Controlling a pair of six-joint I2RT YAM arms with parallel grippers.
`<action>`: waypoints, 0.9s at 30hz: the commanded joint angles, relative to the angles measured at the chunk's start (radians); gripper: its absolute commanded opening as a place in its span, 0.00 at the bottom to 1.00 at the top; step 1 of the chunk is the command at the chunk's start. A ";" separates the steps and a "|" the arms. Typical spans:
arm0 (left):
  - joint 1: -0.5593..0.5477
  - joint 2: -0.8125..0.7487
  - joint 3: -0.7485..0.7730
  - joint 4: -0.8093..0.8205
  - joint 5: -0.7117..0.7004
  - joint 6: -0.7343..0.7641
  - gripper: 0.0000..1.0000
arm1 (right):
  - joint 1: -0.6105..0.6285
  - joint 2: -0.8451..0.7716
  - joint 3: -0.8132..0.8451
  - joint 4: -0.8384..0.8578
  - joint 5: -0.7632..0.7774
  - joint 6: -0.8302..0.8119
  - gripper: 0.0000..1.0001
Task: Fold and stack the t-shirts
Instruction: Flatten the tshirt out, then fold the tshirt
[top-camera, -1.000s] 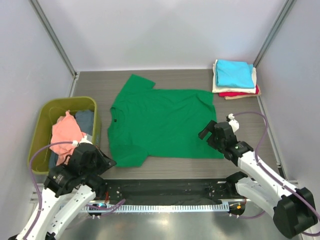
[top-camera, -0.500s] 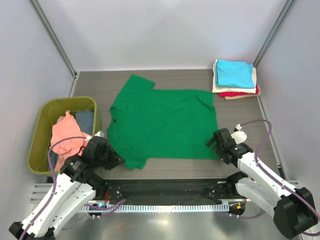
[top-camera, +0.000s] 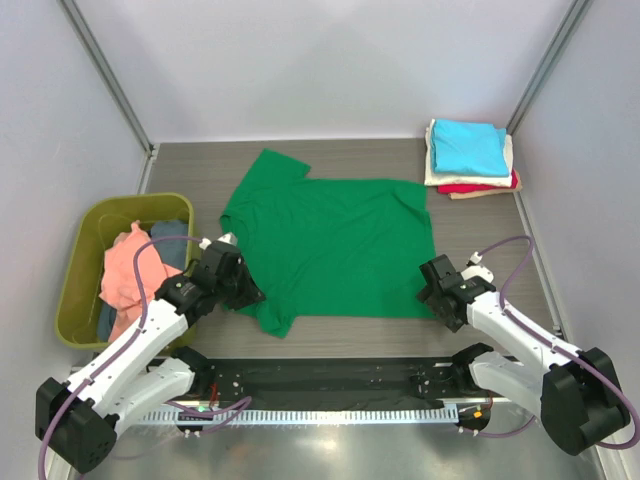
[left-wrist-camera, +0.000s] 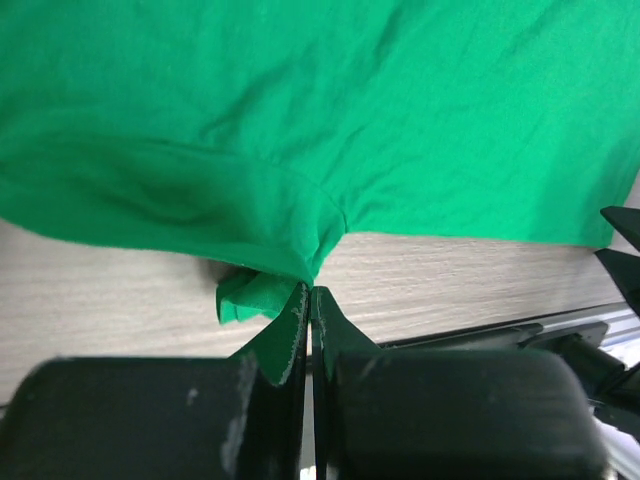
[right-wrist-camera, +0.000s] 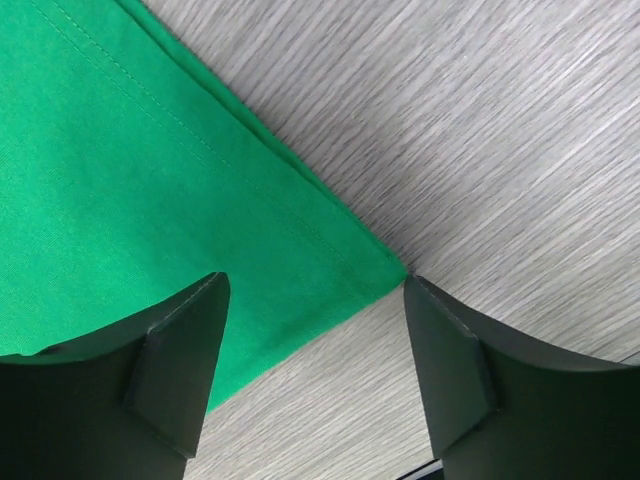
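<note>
1. The green t-shirt (top-camera: 330, 245) lies spread on the tabletop (top-camera: 480, 235), collar to the left and hem to the right. No fold shows in it yet.
2. The left gripper (left-wrist-camera: 308, 296) is clamped on a pinch of cloth at the near sleeve. The cloth bunches there and rises a little off the wood.
3. The right gripper (right-wrist-camera: 312, 285) stands apart, straddling the near hem corner. That corner lies flat between the fingers, ungrasped.
4. The step in hand looks like taking hold of the near edge for a first lengthwise fold.
5. Next, the right gripper probably needs to sink and close on that corner. Both arms would then lift evenly and carry the near edge toward the far one.
6. The folded stack (top-camera: 468, 155) sits at the far right, cyan on top. More shirts wait in the tub (top-camera: 140, 200) at the left.
</note>
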 joint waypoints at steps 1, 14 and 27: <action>0.000 0.019 0.033 0.091 0.013 0.069 0.01 | 0.011 -0.010 -0.017 -0.001 -0.005 0.054 0.72; 0.001 0.112 0.084 0.101 0.017 0.100 0.00 | 0.013 -0.033 -0.028 0.024 -0.042 -0.011 0.01; 0.033 0.308 0.357 -0.085 -0.123 0.230 0.00 | 0.013 0.120 0.239 0.080 -0.016 -0.320 0.01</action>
